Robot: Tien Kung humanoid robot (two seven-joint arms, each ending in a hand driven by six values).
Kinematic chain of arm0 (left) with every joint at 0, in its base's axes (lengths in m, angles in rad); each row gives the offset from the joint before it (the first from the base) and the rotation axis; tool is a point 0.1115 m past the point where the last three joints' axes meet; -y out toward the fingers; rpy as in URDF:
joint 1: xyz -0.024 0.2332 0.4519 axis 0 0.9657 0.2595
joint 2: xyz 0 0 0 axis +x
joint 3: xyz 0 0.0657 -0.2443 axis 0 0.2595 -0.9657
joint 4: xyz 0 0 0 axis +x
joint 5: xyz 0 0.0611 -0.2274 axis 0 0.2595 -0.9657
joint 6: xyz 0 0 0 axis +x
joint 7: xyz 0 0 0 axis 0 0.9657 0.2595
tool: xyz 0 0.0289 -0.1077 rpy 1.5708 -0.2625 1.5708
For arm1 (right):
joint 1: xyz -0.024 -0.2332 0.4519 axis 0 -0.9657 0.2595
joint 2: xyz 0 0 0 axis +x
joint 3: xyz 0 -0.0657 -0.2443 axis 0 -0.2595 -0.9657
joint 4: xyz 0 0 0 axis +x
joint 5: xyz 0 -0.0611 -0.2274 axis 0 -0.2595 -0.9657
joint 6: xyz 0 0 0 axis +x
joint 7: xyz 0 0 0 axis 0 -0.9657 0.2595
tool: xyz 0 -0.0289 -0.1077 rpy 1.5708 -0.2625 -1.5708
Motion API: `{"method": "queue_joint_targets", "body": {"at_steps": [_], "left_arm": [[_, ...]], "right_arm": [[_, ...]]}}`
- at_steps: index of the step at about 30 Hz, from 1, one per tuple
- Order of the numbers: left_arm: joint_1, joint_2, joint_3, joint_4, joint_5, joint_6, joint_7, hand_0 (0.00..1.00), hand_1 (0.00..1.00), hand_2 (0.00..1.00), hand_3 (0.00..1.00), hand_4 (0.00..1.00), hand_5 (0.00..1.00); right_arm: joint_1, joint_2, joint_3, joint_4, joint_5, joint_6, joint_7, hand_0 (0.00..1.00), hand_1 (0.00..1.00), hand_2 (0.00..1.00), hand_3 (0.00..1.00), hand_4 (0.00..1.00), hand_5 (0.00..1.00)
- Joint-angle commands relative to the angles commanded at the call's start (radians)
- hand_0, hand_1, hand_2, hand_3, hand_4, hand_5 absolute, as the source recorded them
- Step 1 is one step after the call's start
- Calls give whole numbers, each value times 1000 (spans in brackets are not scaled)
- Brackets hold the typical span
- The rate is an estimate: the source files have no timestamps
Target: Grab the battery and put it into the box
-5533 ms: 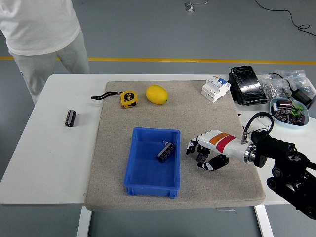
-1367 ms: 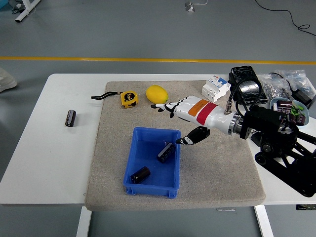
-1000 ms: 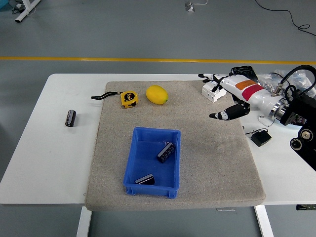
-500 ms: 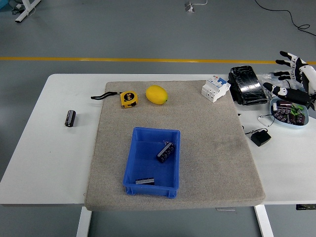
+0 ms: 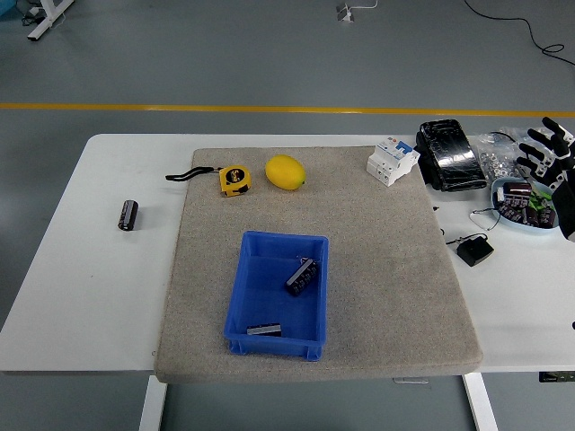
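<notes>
A battery [image 5: 129, 215] lies by itself on the bare white table [image 5: 81, 296], far over on the left side. Its long way points away from the robot, toward the far edge, and it leans just a little. It is off the grey mat [image 5: 377, 269], a short way from the mat's left edge. Up on the mat sits a yellow tape measure [image 5: 234, 180] with its black strap, and a lemon [image 5: 285, 171] is just beside it. Nearer the robot, on the mat, is the blue box [image 5: 277, 344]. Two batteries already lie inside it, one near the middle [image 5: 302, 275] and one by the front wall [image 5: 263, 329]. At the mat's far right corner there is a white switch block [image 5: 393, 160], then a black pack [image 5: 449, 154], and then a small bowl [image 5: 528, 221] with more batteries in it. The right hand [image 5: 550, 148] shows only at the right edge, above that bowl. Its fingers are spread apart and it holds nothing. No left arm can be seen at all. So the lone battery is on the far side of the table from the only hand in sight, with the box in between. I think the left arm would have the shorter reach to it. The bowl is much closer to the right hand, so that hand may well take its next battery from there.
</notes>
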Motion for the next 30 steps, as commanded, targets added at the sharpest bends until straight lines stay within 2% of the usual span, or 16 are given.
{"method": "queue_joint_targets", "body": {"at_steps": [2,3,4,8,17,24,30], "left_arm": [[1,0,0,-1,9,-3,2,754,707,715,636,699,604],[1,-1,1,-1,12,-4,2,754,708,714,635,700,605],[2,-1,1,-1,13,-4,2,754,708,714,635,700,605],[4,-3,-3,-1,20,-4,4,754,708,714,635,700,605],[4,-2,-1,0,19,-4,2,753,712,715,636,699,610],[4,-1,19,1,-15,-1,-14,754,716,715,637,699,612],[-2,-3,36,2,-40,0,-24,752,716,716,637,699,615]], "right_arm": [[-27,30,37,11,-19,23,-20,814,804,850,920,998,815],[-42,46,57,17,-24,28,-28,811,794,839,886,998,856],[-51,57,72,22,-28,32,-33,811,794,839,886,998,856],[-80,91,123,28,-33,45,-44,811,794,839,886,998,856],[-77,90,146,25,-44,44,-51,802,789,830,862,998,866],[-67,94,140,25,-27,22,-42,801,784,825,892,998,862],[-65,92,141,25,-35,29,-48,794,782,824,888,998,858]]}}
